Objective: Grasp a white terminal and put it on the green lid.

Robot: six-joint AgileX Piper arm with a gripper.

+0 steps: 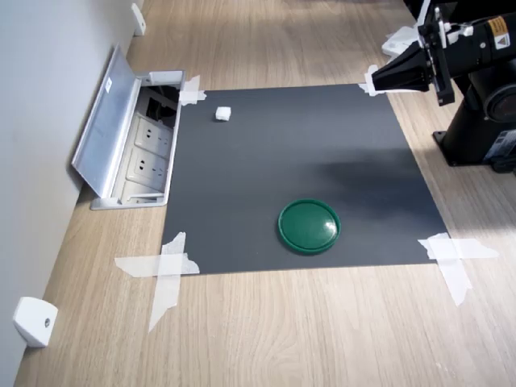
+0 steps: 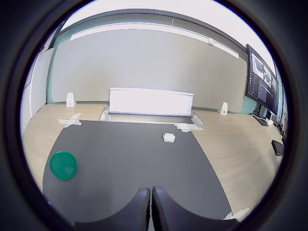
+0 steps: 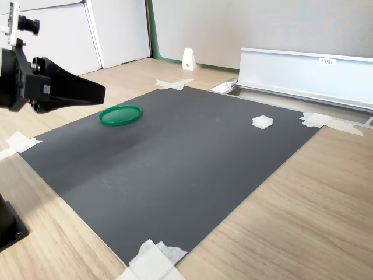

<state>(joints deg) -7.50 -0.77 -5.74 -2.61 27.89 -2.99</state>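
**Reach not yet begun: terminal lies far across the mat**

Black gripper (image 2: 151, 208) fingers fill the near edge of the wrist view, pressed together with only a hairline seam between them and nothing held. In the first exterior view the gripper (image 1: 379, 81) hangs above the mat's far right corner, well apart from everything it must handle.

The white terminal (image 1: 222, 114) sits on the dark mat (image 1: 306, 161) near its far left corner in the first exterior view, just short of the open socket box (image 1: 137, 149). The green lid (image 1: 309, 226) lies flat, rim up, near the mat's front edge, well apart from the terminal.

The step in hand looks like the approach. To do it well, the fingers should part before descending, the arm should centre over the terminal, and the descent should be straight down so a fingertip does not nudge so light a piece aside. Keeping clear of the socket box's raised flap matters too.

The terminal (image 3: 262, 122) reads as a squat, nearly cubic block; I cannot tell a long axis or a facing. It seems turned slightly askew to the mat's edges, so a small wrist rotation may help.
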